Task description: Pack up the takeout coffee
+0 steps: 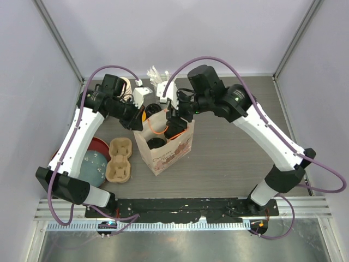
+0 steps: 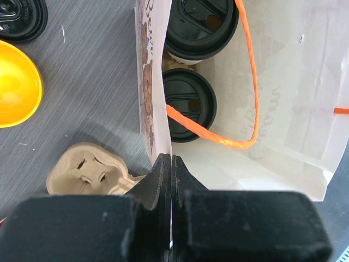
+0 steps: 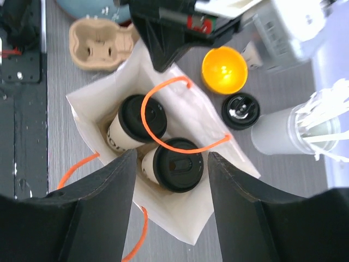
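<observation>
- One small white paper cup with a round black plastic lid (image 3: pixel 178 164) stands inside the white paper bag (image 3: pixel 87 117). It is close to upright, with the lid facing up and seated all round. A raised rim and a recessed sip tab show on top.
- A second white paper cup with a matching black lid (image 3: pixel 143 119) sits just beside it in the same bag, so close that contact cannot be told. It leans, so part of its pale side wall with dark lettering shows below the lid.
- Both cups sit below the bag's open rim. The bag's orange cord handle (image 2: pixel 218 137) loops across above their lids.
</observation>
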Available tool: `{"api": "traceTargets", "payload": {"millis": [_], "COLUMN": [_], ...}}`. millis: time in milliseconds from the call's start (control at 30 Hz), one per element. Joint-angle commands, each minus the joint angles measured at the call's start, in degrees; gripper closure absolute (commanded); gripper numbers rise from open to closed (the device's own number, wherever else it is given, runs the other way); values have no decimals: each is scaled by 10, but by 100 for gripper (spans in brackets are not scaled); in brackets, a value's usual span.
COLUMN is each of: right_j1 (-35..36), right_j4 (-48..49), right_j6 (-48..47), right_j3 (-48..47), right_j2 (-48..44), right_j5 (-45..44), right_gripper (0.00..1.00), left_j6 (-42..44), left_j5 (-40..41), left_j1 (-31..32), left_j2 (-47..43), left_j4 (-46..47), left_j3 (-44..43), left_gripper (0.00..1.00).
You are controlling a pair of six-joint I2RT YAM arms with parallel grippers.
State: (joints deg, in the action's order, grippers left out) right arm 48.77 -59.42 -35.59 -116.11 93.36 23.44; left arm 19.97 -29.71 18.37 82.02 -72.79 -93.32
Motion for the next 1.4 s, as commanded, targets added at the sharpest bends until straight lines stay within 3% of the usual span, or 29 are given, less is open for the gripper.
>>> {"api": "traceTargets", "payload": {"millis": [0,133,267,433,500,867,967,1167,1367], "right_j1": [-3,-11,-33,-98,-124,-195,-199,-209,-209], "right_j4": [101,179,234,298,309,397,411,374,389], "right_j6": [60,116,182,251,265,284,271,246,246], "right_j3": [11,33,41,61,62,16,-49,-189,-239], "right_j2": [-59,-81,-81,-68,-50,95,165,312,375], "right_j5": [-2,-45,-144,-161,-164,-110,-82,-46,-24], "right_gripper": [40,39,38,39,39,45,43,39,36], "left_j6": [6,3,-1,-5,-10,-3,6,-7,-51], "left_j5": [-5,-3,-2,13,19,40,48,6,63], "left_j1": [2,1,1,2,1,2,1,-42,-55], "left_j2": [4,6,3,1,-2,-4,-3,-4,31], "left_j4": [12,12,6,-8,-10,-78,-110,-105,-32], "left_j3": [-2,-5,-19,-34,-42,-147,-186,-238,-231], "left_gripper": [100,100,87,71,59,24,16,4,3]}}
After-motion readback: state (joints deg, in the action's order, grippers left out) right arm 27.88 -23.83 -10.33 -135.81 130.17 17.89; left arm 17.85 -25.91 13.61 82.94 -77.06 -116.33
